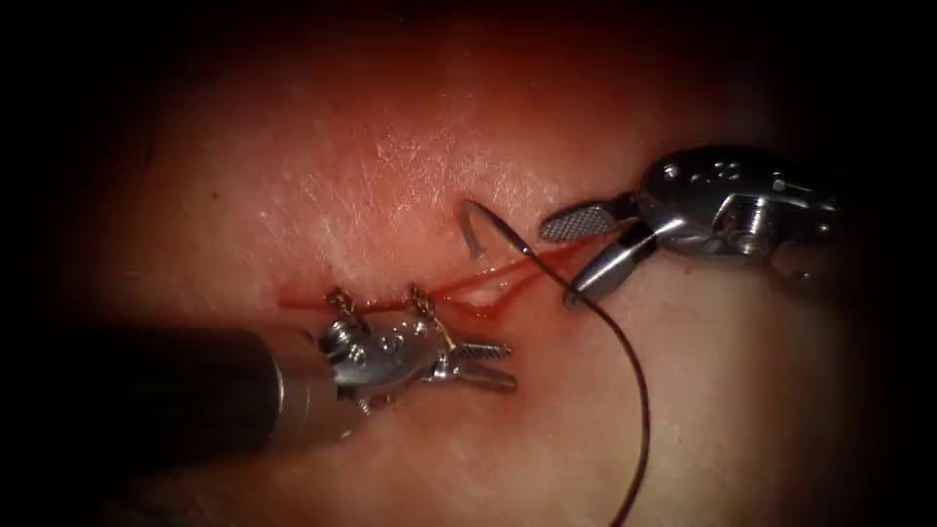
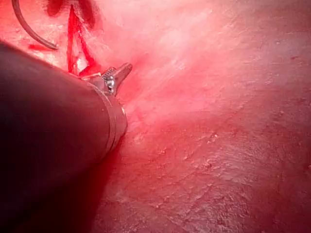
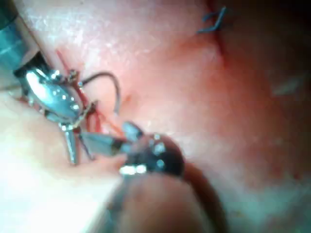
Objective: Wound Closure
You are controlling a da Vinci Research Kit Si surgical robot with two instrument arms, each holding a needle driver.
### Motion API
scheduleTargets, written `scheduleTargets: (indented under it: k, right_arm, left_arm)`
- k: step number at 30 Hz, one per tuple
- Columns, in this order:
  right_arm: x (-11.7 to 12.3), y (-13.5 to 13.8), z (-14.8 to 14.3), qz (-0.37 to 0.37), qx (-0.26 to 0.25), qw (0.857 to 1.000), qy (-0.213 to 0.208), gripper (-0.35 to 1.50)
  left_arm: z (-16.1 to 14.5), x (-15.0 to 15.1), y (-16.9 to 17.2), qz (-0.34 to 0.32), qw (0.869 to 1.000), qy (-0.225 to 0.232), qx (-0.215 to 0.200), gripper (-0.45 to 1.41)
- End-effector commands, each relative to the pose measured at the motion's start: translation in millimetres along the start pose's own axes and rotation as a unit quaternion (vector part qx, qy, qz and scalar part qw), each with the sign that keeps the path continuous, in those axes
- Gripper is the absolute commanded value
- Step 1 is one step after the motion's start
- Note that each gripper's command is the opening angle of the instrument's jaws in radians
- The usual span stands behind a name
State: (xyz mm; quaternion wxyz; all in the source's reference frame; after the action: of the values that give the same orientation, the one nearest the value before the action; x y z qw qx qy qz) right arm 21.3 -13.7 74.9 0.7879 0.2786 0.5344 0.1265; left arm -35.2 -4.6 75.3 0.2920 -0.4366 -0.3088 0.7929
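Left tool (image 1: 485, 363) jaws parted, empty; right tool (image 1: 576, 259) jaws spread, empty; needle (image 1: 508, 237) in tissue (image 1: 371, 176).

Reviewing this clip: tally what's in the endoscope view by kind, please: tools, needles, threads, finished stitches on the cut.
Tools: 2, the left tool and the right tool, both with jaws open, holding nothing.
Needles: 1, the needle standing in the tissue beside the cut.
Threads: 1, the thread.
Stitches: 2.
Total: 6.

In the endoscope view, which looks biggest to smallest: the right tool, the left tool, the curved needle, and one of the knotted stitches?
1. Left tool, whose dark shaft lies nearer the camera, so its bulk is partly nearness.
2. Right tool, jaws open, holding nothing.
3. Needle, free, standing in the tissue just above the cut's middle.
4. Knotted stitch, clearly smallest.
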Motion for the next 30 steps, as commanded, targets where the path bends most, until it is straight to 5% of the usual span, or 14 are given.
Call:
scheduleTargets:
  k: [1,11,21,23,24,25,28,30]
  right_arm:
    - [0.4,0.3,1.3,-0.025,-0.011,0.999,0.026,1.22]
    - [1.8,1.2,5.1,-0.092,-0.031,0.994,0.059,1.22]
    - [3.6,0.6,7.4,-0.154,-0.049,0.986,0.039,1.20]
    - [3.5,0.4,7.2,-0.161,-0.048,0.985,0.037,0.98]
    - [3.3,0.3,7.0,-0.169,-0.032,0.985,0.025,0.53]
    - [3.3,0.3,6.9,-0.172,-0.029,0.985,0.011,0.29]
    - [3.1,0.2,6.8,-0.173,-0.026,0.985,0.000,0.24]
    - [2.8,-0.1,6.8,-0.178,-0.020,0.984,-0.015,0.58]
  left_arm:
    - [0.9,-0.4,-0.1,-0.001,1.000,0.000,-0.001,0.29]
    - [0.9,-0.4,-0.1,-0.001,1.000,0.000,-0.001,0.29]
    - [0.9,-0.4,-0.1,0.000,1.000,0.000,-0.001,0.29]
    - [0.9,-0.4,-0.1,0.000,1.000,0.000,-0.001,0.29]
    - [0.9,-0.4,-0.1,0.000,1.000,0.000,-0.001,0.29]
    - [0.9,-0.4,-0.1,0.000,1.000,0.000,-0.001,0.29]
    - [0.9,-0.4,-0.1,0.000,1.000,0.000,-0.001,0.29]
    - [0.9,-0.4,-0.1,0.000,1.000,0.000,-0.001,0.29]
